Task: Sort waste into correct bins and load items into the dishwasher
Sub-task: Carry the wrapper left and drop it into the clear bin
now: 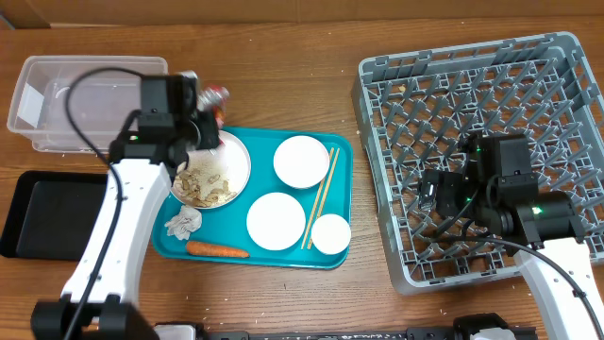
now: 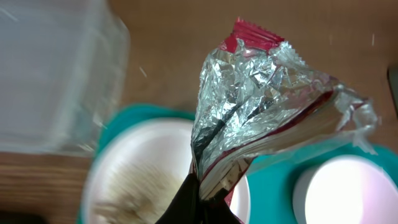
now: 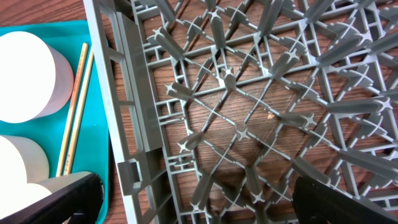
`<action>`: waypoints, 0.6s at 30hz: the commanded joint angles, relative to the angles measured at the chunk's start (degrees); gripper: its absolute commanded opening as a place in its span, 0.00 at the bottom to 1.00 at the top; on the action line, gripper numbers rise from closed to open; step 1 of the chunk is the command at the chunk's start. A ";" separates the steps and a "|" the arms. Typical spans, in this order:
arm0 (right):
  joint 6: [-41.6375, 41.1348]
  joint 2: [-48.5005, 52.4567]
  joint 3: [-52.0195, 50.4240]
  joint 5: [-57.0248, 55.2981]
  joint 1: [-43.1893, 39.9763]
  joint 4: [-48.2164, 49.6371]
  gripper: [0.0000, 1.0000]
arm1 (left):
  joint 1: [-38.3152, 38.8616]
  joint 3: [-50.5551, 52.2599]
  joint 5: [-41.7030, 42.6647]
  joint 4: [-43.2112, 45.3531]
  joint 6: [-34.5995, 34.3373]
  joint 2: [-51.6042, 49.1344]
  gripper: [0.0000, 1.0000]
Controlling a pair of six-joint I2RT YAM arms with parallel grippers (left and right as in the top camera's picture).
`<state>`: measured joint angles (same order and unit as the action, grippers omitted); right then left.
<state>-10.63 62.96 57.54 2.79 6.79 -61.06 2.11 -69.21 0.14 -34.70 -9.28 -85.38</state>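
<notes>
Left pincer (image 2: 199, 200) is clamped on the red-silver wrapper (image 2: 267, 112), which projects from its tips at the teal tray's (image 1: 257, 142) far-left corner. Right pincer (image 3: 199, 205) is wide, over the dish rack (image 3: 249, 93).
</notes>
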 commanded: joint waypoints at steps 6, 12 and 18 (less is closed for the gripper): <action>0.20 -0.09 2.23 0.28 -0.11 0.07 1.00 | -8.85 -3.28 -10.84 4.55 -1.44 0.07 0.04; 0.20 -0.09 2.23 0.28 -0.11 -0.44 1.00 | -15.54 -3.28 -5.31 7.80 -3.65 -4.68 0.04; 0.17 -0.09 2.23 0.28 -0.11 -0.85 1.00 | -16.98 -3.28 -4.79 12.35 -3.65 -7.69 0.05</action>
<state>-10.66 62.96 57.65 2.76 6.79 -61.82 -14.76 -71.88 -5.98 -23.55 -12.08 -92.25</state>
